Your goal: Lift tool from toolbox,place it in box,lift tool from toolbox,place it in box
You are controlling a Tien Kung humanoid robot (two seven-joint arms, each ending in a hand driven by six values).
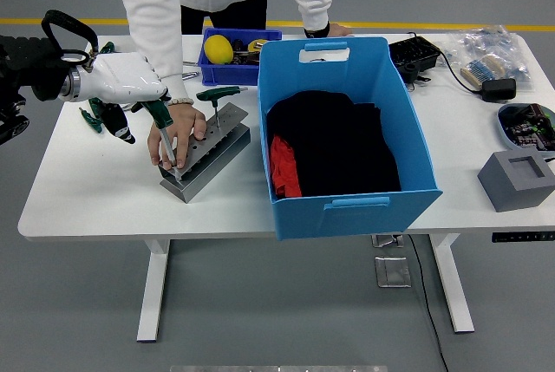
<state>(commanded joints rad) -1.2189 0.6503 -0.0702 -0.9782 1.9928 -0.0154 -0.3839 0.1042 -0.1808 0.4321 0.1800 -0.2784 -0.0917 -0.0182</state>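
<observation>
A grey metal tool block [211,153] lies at the table's left-centre. My white left hand [130,81] is shut on the green handle of a screwdriver [163,126], whose shaft slants down to the block's near end. A second green T-handle tool [218,94] stands upright in the block's far end. From the far side a person's hand [180,125] rests on the block, just behind the screwdriver. To the right of the block stands the big blue box [408,133], with black and red cloth in it. My right arm is out of view.
A small blue bin [208,71] holding a yellow item sits behind the tool block. Green-handled pliers [111,119] lie under my left hand. At the right are a black device [414,55], a plastic bag [490,51], a round dish [527,122] and a grey block [519,178].
</observation>
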